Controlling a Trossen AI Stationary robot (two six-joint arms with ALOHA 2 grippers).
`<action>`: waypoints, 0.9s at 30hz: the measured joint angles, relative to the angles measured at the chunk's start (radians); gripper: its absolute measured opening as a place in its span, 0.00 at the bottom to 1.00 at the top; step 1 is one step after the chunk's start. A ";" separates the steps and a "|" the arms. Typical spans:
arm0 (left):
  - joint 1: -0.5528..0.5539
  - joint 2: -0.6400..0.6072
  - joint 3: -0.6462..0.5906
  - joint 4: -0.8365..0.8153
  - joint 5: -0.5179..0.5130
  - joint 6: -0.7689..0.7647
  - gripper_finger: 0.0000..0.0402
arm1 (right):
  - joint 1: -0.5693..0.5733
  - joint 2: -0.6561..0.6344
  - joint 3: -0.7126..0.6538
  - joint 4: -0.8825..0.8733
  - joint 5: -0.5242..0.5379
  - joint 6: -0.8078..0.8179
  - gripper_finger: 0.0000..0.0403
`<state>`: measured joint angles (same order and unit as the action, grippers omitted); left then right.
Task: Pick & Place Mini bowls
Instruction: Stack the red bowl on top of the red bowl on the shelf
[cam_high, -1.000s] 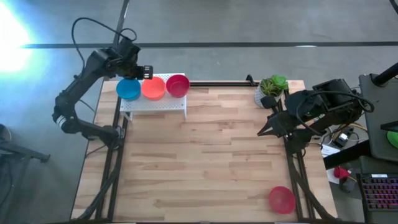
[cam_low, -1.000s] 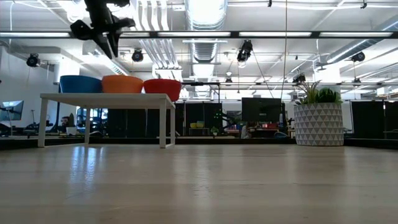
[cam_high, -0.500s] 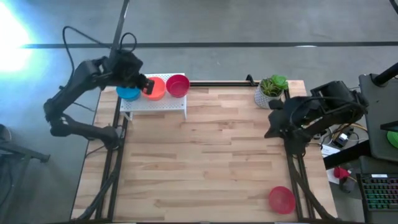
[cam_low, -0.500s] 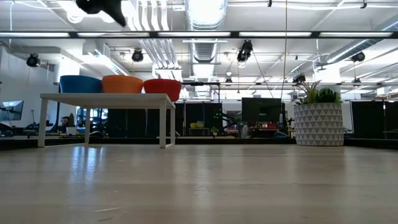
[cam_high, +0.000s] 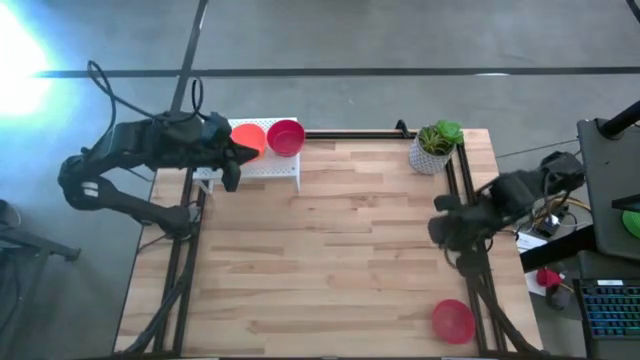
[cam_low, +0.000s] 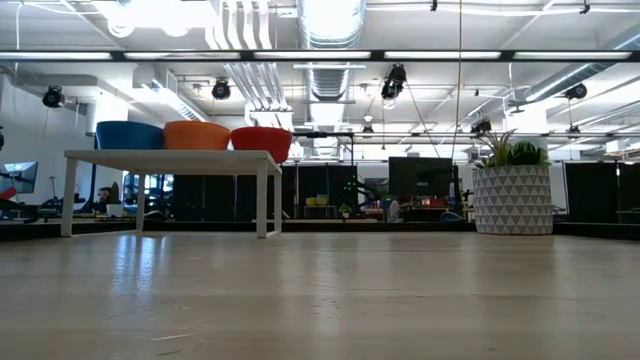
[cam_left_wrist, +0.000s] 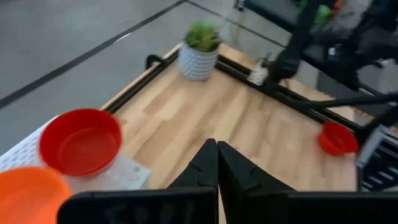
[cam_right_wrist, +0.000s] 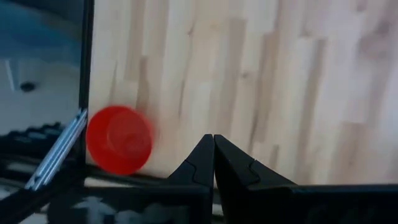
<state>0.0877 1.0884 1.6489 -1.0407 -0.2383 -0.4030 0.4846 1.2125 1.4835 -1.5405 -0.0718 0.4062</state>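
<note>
blue (cam_low: 130, 135), orange (cam_low: 197, 135) and red (cam_low: 261, 141) bowls sit on the white shelf (cam_high: 262, 166). another red bowl (cam_high: 453, 320) lies at the counter (cam_high: 330, 250) edge. left gripper (cam_left_wrist: 217, 163) and right gripper (cam_right_wrist: 214, 154) have clenched jaws, holding nothing.

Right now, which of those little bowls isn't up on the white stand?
The red bowl near the table's front right corner. It sits alone on the wood, while the others share the white stand at back left.

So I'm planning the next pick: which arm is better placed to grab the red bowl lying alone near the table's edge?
Right, probably. The lone red bowl lies on the right arm's side, and the right gripper, fingers shut, already faces it. The left gripper is across the table by the white shelf.
</note>
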 joint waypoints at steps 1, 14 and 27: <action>-0.015 0.002 0.000 0.009 0.000 0.008 0.00 | 0.020 0.001 -0.026 0.015 -0.010 0.012 0.02; -0.089 0.013 0.000 0.045 0.002 0.049 0.00 | 0.203 0.003 -0.312 0.346 -0.047 0.229 0.02; -0.089 0.013 0.000 0.046 0.004 0.054 0.00 | 0.258 0.003 -0.516 0.419 -0.123 0.242 0.02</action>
<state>-0.0012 1.1015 1.6489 -0.9951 -0.2345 -0.3489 0.7423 1.2156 0.9674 -1.1213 -0.1951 0.6479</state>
